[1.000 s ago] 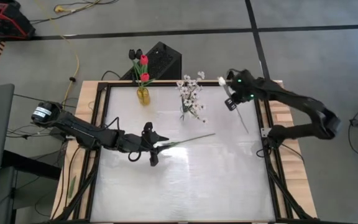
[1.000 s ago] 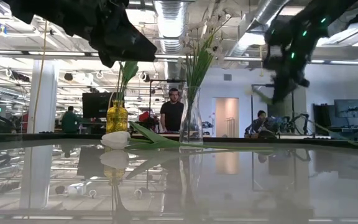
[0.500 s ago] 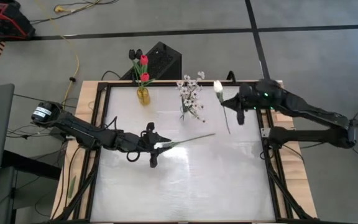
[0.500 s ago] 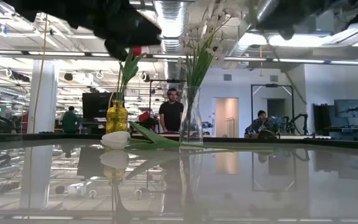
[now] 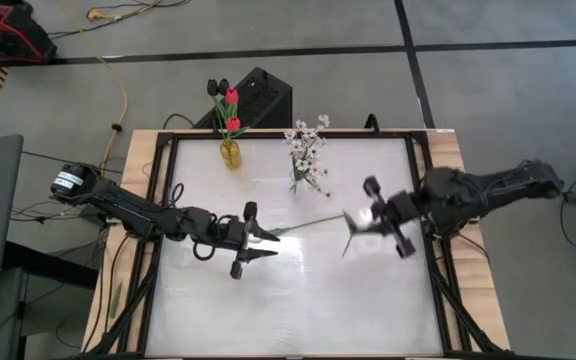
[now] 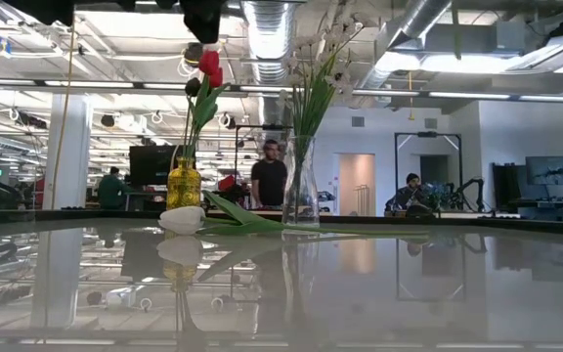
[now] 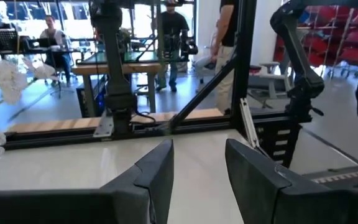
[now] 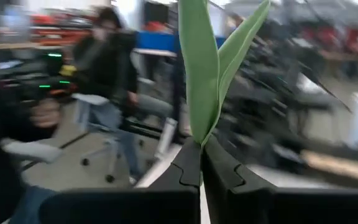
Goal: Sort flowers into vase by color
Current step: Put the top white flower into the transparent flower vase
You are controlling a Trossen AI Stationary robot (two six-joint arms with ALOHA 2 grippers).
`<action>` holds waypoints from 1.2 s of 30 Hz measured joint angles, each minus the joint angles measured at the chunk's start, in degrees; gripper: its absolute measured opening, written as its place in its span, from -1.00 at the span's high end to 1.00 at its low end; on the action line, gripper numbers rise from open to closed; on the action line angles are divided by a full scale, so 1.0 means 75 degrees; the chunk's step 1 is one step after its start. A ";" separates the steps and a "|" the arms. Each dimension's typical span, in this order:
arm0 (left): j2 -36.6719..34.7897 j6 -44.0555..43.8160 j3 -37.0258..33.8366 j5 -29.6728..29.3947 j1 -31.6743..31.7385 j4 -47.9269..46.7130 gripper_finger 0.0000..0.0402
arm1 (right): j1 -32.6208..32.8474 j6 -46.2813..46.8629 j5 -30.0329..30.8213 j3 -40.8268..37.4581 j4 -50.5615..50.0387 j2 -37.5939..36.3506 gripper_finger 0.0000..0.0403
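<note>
The right gripper [image 8: 201, 163] is seen pinched tight on the green stem of a white tulip [image 5: 351, 222], whose leaves rise straight from between the fingers in the right wrist view; from above, the bloom is carried over the right-middle of the table [image 5: 288, 310], well apart from both vases. The left gripper [image 5: 252, 243] is spread open and holds nothing, poised at the near end of a second white tulip [image 6: 182, 219] lying flat on the table, its stem [image 5: 308, 223] stretching toward the right. At the far edge stand a yellow vase [image 5: 230, 153] holding red tulips [image 5: 232, 97] and a clear vase [image 6: 300, 186] holding sprigs of tiny white blossoms [image 5: 307, 150]. The carried flower is judged to belong in the clear vase. For this to be done well, the stem should be turned tip-down, brought directly above the narrow mouth, and lowered slowly so the sprigs are not knocked and the vase is not tipped.
</note>
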 joint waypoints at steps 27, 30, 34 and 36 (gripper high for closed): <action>0.2275 0.0634 0.1490 0.1223 0.0136 0.1298 0.33 | 0.1248 -0.1231 0.0070 0.1526 0.1612 0.3589 0.87; 0.2269 0.0742 0.1612 0.1488 0.0123 0.1116 0.33 | 0.1176 -0.1244 0.0076 0.1634 0.1639 0.3764 0.87; 0.2269 0.0769 0.1614 0.1522 0.0119 0.1061 0.33 | 0.1076 -0.1394 0.0432 0.1679 0.1608 0.3890 0.87; 0.2269 0.0772 0.1614 0.1523 0.0122 0.1038 0.33 | 0.0998 -0.1403 0.0601 0.1679 0.1619 0.3889 0.87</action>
